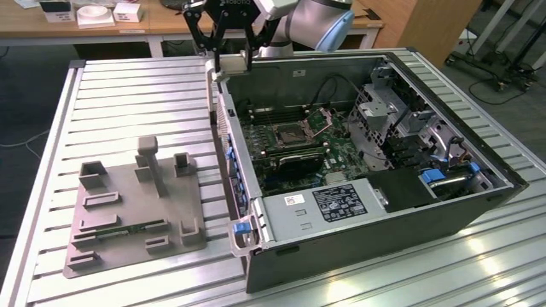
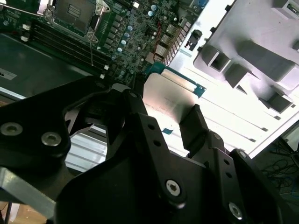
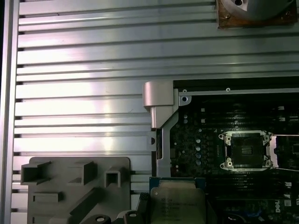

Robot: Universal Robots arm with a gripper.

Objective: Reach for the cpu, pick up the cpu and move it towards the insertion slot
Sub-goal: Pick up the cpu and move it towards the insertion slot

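My gripper hangs high over the back left corner of the open computer case, shut on the cpu. In the second wrist view the cpu is a pale silver square with a green-edged rim, pinched between the black fingers. In the first wrist view the cpu lies short of the insertion slot. The insertion slot sits on the green board inside the case, its hinged metal plate raised. It also appears as the insertion slot in the second wrist view.
A grey plastic tray with upright posts and a narrow green strip lies on the ribbed metal table at the exterior view's left. The case wall, drive cages and cables surround the board.
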